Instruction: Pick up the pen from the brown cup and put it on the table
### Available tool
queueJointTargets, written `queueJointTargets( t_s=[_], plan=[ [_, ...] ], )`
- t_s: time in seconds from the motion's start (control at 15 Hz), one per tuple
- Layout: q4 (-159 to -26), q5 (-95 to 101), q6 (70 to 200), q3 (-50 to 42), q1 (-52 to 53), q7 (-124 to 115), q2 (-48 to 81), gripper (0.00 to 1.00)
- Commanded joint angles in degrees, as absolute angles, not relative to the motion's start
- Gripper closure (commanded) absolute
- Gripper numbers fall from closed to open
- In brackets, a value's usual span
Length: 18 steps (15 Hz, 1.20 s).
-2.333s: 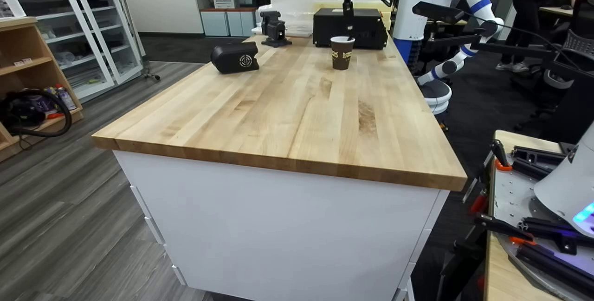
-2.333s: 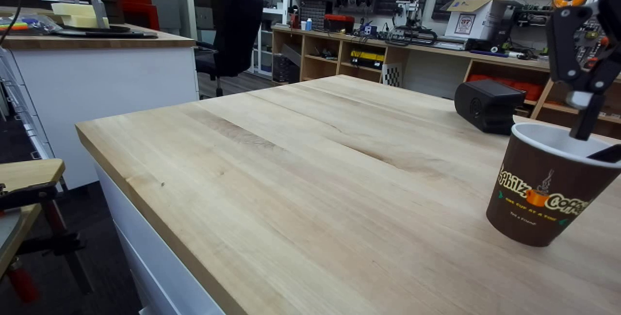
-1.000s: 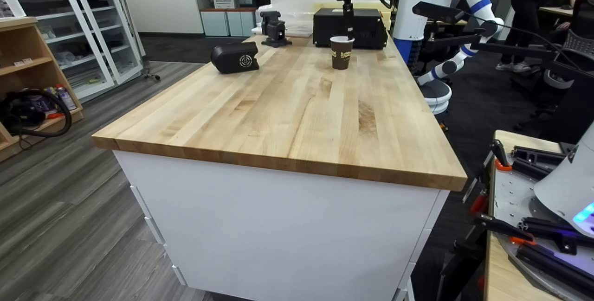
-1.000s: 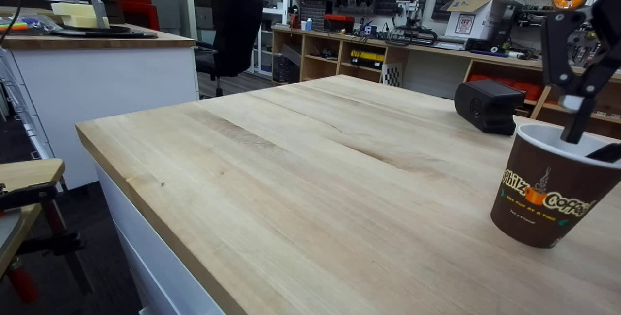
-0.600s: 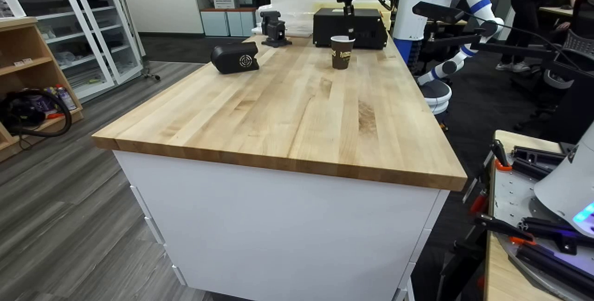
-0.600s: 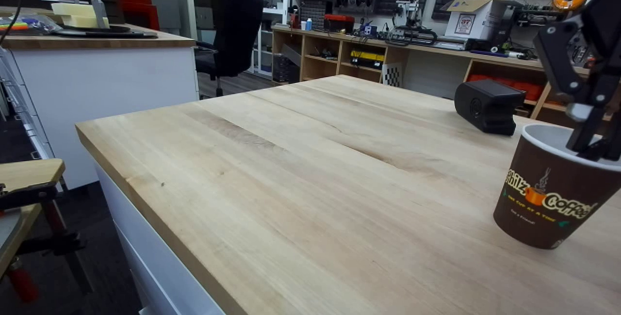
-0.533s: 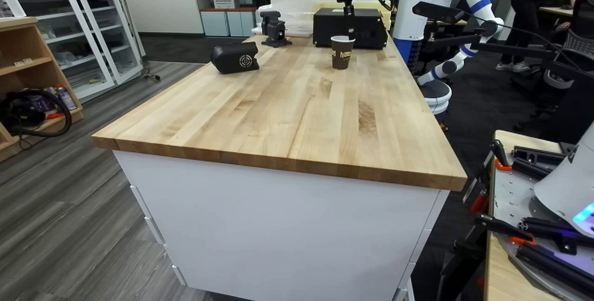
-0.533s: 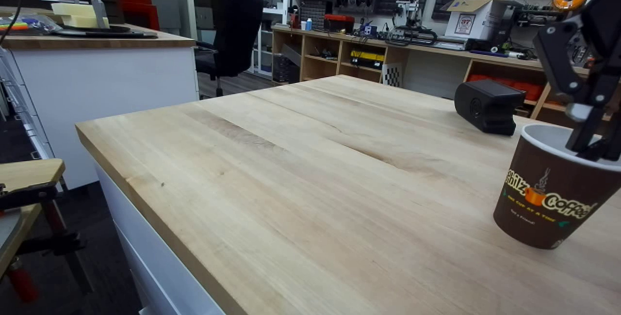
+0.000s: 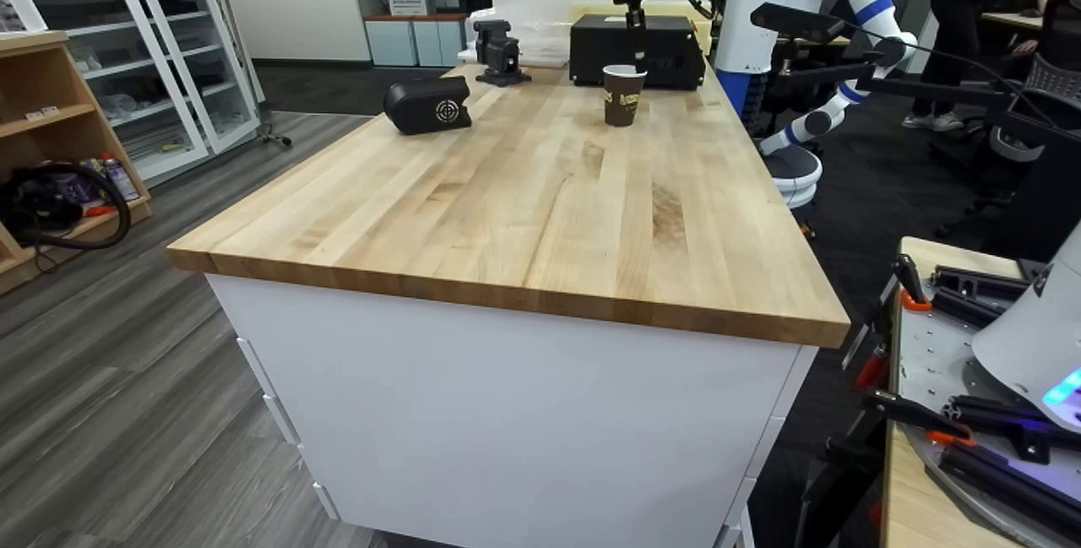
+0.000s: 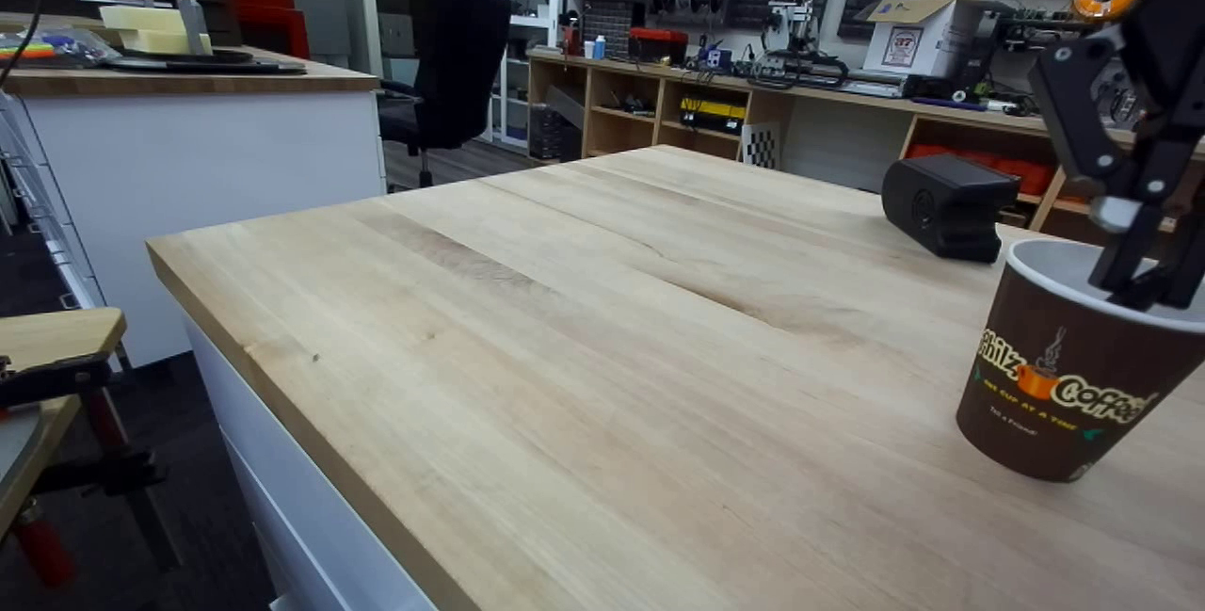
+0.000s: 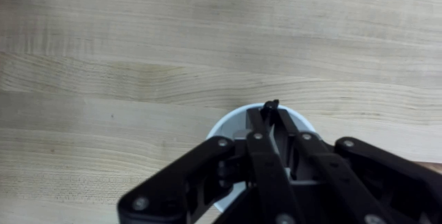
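Note:
The brown cup [image 9: 622, 105] stands upright on the wooden table [image 9: 507, 210]. It also shows in an exterior view [image 10: 1045, 423], cut by the right edge, and its pale rim and inside show in the wrist view [image 11: 234, 124]. My gripper [image 11: 267, 112] points down with its fingertips in the cup's mouth, also seen in an exterior view [image 10: 1150, 286]. Its fingers are closed on the dark pen [image 11: 271, 105], whose end shows between the tips at the cup's rim. The pen's lower part is hidden by the fingers and cup.
A black boxy device [image 9: 426, 105] lies on the table, also seen in an exterior view [image 10: 941, 206]. A large black box [image 9: 591, 50] stands behind the cup. A black vise-like stand [image 9: 501, 54] is at the far left.
The fingers were apart over the cup, with the pen leaning on its rim; they have closed on the pen. The cup has shifted very slightly. In the last half second the gripper has barely moved.

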<state>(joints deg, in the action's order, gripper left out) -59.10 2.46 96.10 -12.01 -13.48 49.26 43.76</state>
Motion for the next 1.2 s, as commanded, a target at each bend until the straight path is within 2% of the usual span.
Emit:
queueJointTargets(
  t_s=[0.0,1.13],
  plan=[
    [-60.43,1.68,93.03,-11.43,-13.6,50.65,41.16,0.96],
    [-57.81,3.72,86.69,-11.97,-12.27,51.08,37.26,0.96]
  ],
)
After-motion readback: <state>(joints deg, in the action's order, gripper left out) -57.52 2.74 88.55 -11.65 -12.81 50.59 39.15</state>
